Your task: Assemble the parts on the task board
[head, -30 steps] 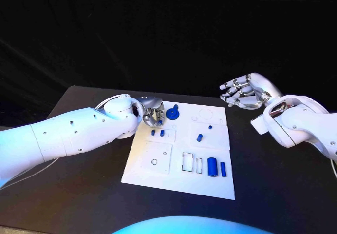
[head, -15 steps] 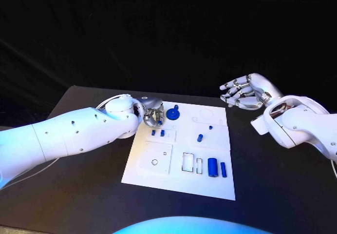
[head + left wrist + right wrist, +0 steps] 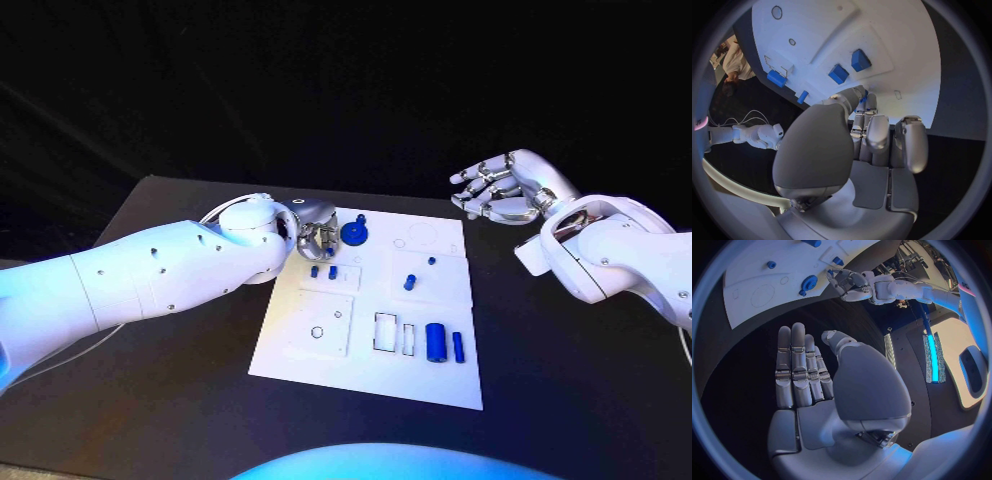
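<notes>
Two white arms reach over the black surface, one from each side of the task board, the white plate lying in the middle.

At the board's far left corner is the left hand, just beside a round blue part that stands near the far edge. From the head view I cannot tell whether the fingers touch that part. In the left wrist view two of the left hand's fingers are curled in and the others reach down toward the board, meeting the thumb; whether they hold anything I cannot tell, since the fingertips are hidden behind the hand itself.

Off the board's far right corner, the right hand hovers above the dark surface, well apart from the parts. It holds nothing (the right wrist view shows the palm bare, the fingers straight and close together).

Several blue parts sit on the board. Two small blue blocks stand close together just nearer than the left hand. A small blue peg stands near the middle, with a tiny one just beyond it. Toward the near right, a thick blue cylinder and a thin blue rod lie side by side, next to an outlined rectangular slot.
</notes>
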